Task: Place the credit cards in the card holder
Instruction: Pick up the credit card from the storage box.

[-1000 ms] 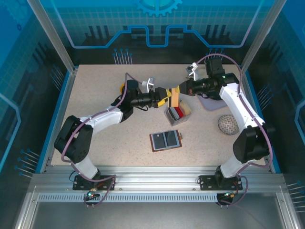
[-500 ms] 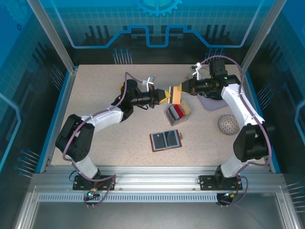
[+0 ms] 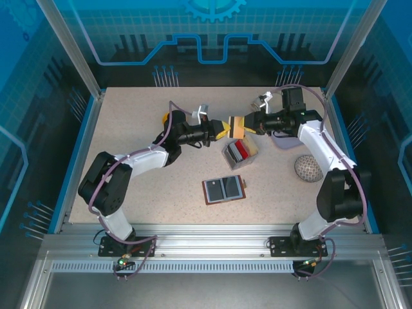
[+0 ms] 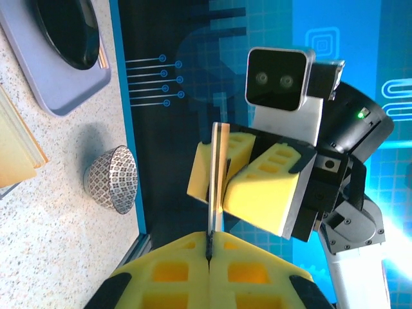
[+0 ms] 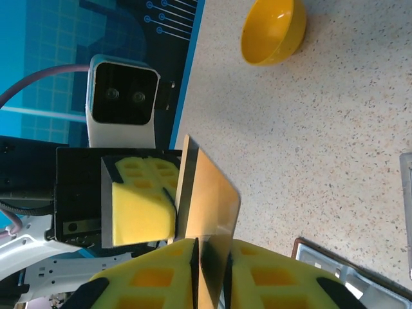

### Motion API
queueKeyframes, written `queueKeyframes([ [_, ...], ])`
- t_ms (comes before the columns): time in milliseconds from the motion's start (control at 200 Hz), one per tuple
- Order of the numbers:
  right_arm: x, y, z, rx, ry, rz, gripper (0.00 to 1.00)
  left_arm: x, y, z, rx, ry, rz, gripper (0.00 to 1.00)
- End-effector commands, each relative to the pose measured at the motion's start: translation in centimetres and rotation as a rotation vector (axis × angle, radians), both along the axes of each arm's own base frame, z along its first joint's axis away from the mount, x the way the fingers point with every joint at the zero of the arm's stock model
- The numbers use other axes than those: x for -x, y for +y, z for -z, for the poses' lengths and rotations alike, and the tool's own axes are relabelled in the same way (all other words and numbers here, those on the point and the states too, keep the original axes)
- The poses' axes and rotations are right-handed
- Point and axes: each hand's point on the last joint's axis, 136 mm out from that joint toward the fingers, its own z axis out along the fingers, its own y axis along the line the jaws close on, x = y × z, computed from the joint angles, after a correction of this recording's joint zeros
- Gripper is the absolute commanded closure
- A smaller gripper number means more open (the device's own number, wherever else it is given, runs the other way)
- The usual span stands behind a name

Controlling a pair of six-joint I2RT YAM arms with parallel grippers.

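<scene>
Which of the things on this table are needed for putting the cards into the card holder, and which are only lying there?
Needed: gold card in mid-air; cards in the clear box; card holder, lying open.
Only lying there: yellow bowl; patterned bowl; lavender tray; black plate on it.

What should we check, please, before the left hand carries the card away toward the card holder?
1. The left hand is shut on the card: ok.
2. The right hand is clear of the card: cannot tell; its pads flank it closely.
3. The card holder lies open on the table: ok.
4. The tray box stands apart from the card holder: ok.
5. The card hangs above the card holder: not ok; it is farther back.
</scene>
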Motion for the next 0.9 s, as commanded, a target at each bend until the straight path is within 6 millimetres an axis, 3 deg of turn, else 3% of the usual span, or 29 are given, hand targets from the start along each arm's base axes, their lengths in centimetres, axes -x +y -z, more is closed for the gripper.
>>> queueKeyframes([
  [0,1.1,0.3,-2.0,-0.068,-0.023,-0.030,0.79,-0.7,0.5,-0.4,0.030,-0.015,-0.056,1.00],
  [110,1.4,0.6,-2.4,-0.096,-0.024,-0.034,0.77,-0.9,0.6,-0.2,0.040,-0.002,-0.073,1.00],
  [315,1.2,0.5,-2.1,-0.090,-0.021,-0.013,0.90,-0.6,0.5,-0.2,0.051,-0.001,-0.059,1.00],
  [525,1.3,0.7,-1.9,-0.106,-0.009,-0.014,0.87,0.4,0.2,-0.6,0.047,-0.019,-0.023,1.00],
  [640,1.4,0.7,-1.8,-0.086,-0.014,-0.004,0.95,0.7,-0.1,-0.3,0.030,-0.013,-0.004,1.00],
  [700,1.6,0.1,-1.1,-0.033,-0.013,0.024,0.97,0.9,0.1,0.3,0.004,0.004,-0.010,0.82],
  [770,2.0,-0.8,0.3,0.072,-0.011,0.053,0.98,1.4,0.7,2.5,-0.082,0.054,-0.027,0.59],
  [895,4.3,-2.1,4.2,0.329,0.023,0.058,0.98,3.4,3.6,8.2,-0.354,0.189,-0.098,0.42],
])
